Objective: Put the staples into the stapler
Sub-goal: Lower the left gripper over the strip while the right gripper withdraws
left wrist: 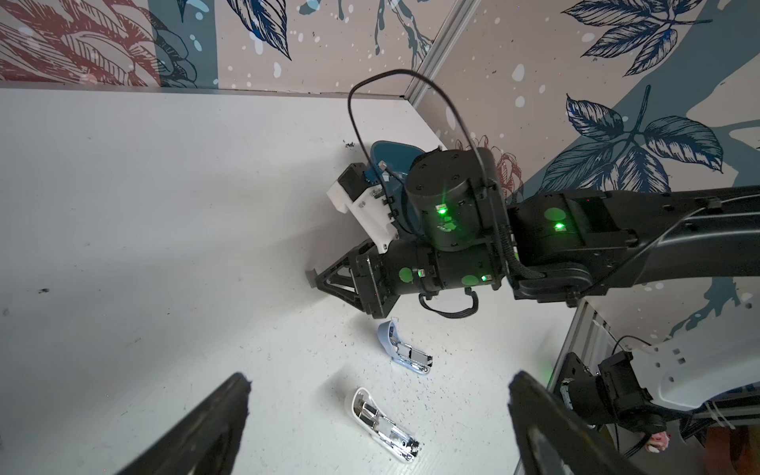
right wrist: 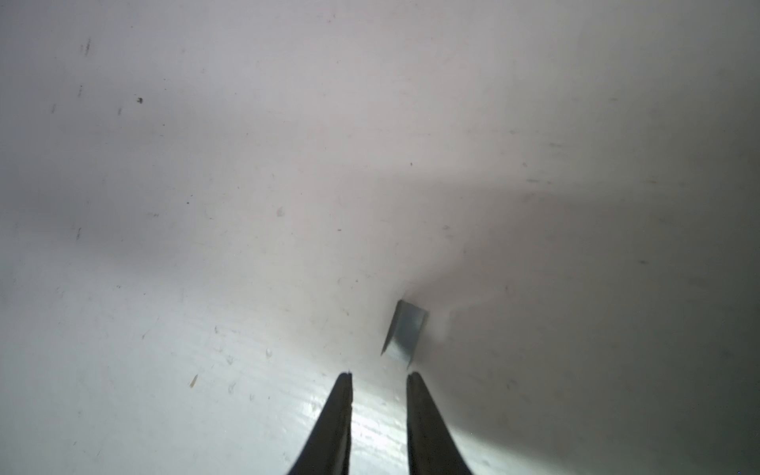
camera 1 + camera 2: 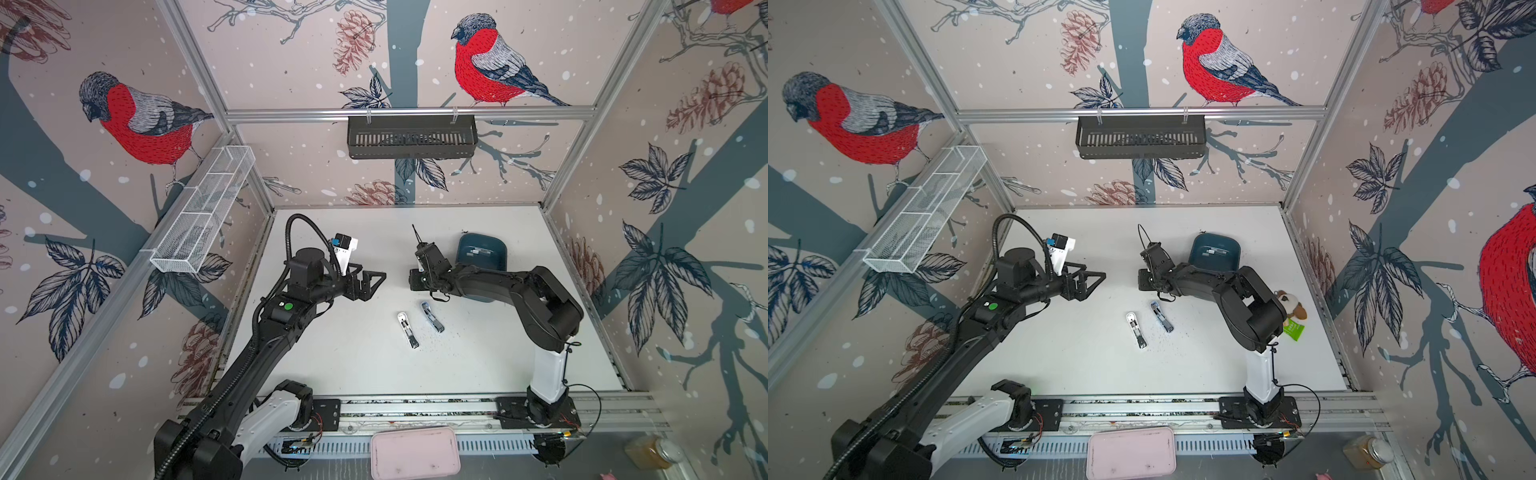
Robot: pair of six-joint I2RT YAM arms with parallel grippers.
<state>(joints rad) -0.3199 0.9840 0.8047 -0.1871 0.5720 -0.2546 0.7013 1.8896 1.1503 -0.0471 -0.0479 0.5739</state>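
Two staplers lie open mid-table: a white one [image 3: 407, 330] [image 3: 1136, 329] [image 1: 384, 425] and a pale blue one [image 3: 432, 316] [image 3: 1161, 316] [image 1: 405, 349]. A short silvery strip of staples [image 2: 405, 331] lies on the white table just beyond my right gripper [image 2: 379, 376] [image 3: 413, 282], whose thin fingers stand slightly apart with nothing between them. Behind that arm is a dark blue dish [image 3: 496, 245] [image 3: 1229, 243] holding small pale pieces. My left gripper [image 1: 380, 378] [image 3: 376, 284] hangs wide open above the table, left of the staplers, and is empty.
Black specks dot the table around the staplers. A plush toy [image 3: 1293, 309] and a green packet [image 3: 1293, 330] sit by the right arm's elbow. A pink box [image 3: 415, 453] lies in front of the rail. A wire basket [image 3: 203, 212] and a black basket [image 3: 411, 137] hang on the walls.
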